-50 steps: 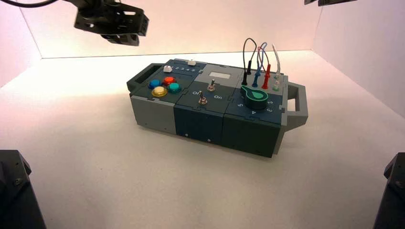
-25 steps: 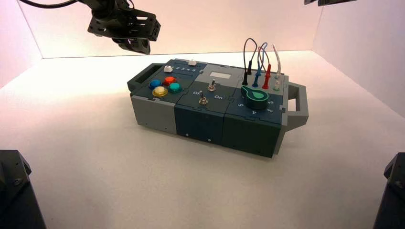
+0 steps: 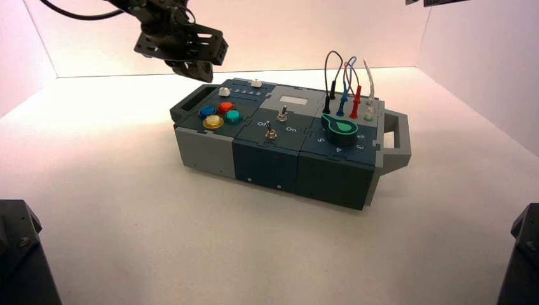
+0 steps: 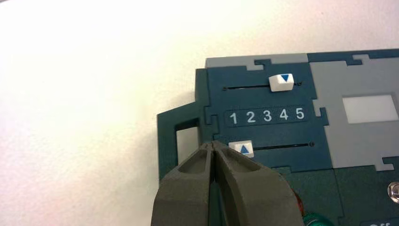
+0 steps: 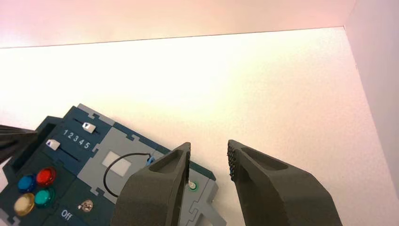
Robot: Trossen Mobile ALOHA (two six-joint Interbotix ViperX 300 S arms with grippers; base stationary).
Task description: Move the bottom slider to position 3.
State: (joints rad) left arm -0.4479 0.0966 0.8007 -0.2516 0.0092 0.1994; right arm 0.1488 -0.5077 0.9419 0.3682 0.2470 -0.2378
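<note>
High view: here is the left gripper (image 3: 202, 68), hanging over the far left end of the box (image 3: 273, 140), above the dark green carry handle (image 3: 191, 100)! The bottom slider (image 3: 224, 92) sits on the box's far left panel, just beyond the red button (image 3: 225, 107) (blue, yellow and green ones cluster there too).

Left wrist view: fingers together, nothing between them, their tips near the bottom slider's white knob, which stands at the 1 end of its track, its blue triangle facing the digits. The top slider (image 4: 281, 82) is up between 4 and 5, and position 3 (image 4: 267, 116) is plain to read!

Right wrist view: the right gripper (image 5: 210, 143) waits above the box's right end, fingers apart.
</note>
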